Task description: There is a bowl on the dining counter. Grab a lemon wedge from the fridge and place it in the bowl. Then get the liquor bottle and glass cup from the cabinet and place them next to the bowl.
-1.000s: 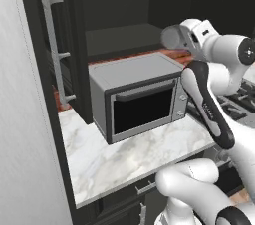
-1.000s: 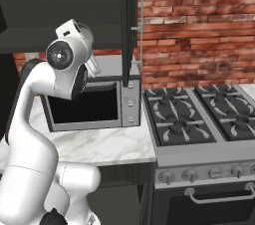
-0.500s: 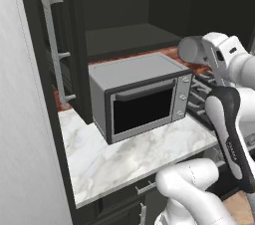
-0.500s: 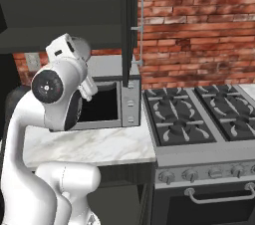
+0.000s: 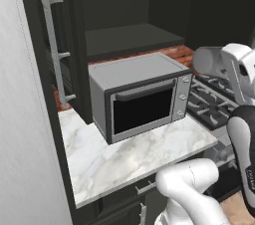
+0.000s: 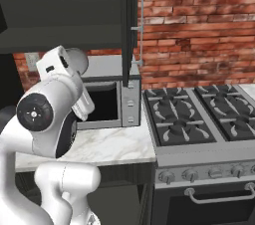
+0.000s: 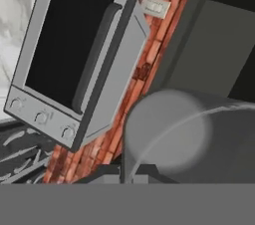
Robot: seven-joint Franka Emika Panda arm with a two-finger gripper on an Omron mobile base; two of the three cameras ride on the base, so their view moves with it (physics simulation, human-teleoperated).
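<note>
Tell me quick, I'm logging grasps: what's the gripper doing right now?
Gripper: shut on the glass cup, carried in front of the toaster oven.

Rendered throughout, evenly and softly lit with no visible lamp, no glare and only faint shading under the toaster oven (image 5: 142,100) on the pale marble counter (image 5: 124,162). Dim and nearly featureless inside the open dark cabinet (image 5: 129,35), brighter on the brick wall (image 6: 199,35) and the stove (image 6: 199,124). Coarse and slightly soft in all views, strongly tilted in the hand view, with a translucent grey glass cup (image 7: 189,137) hazy and blurred right at the lens.
</note>
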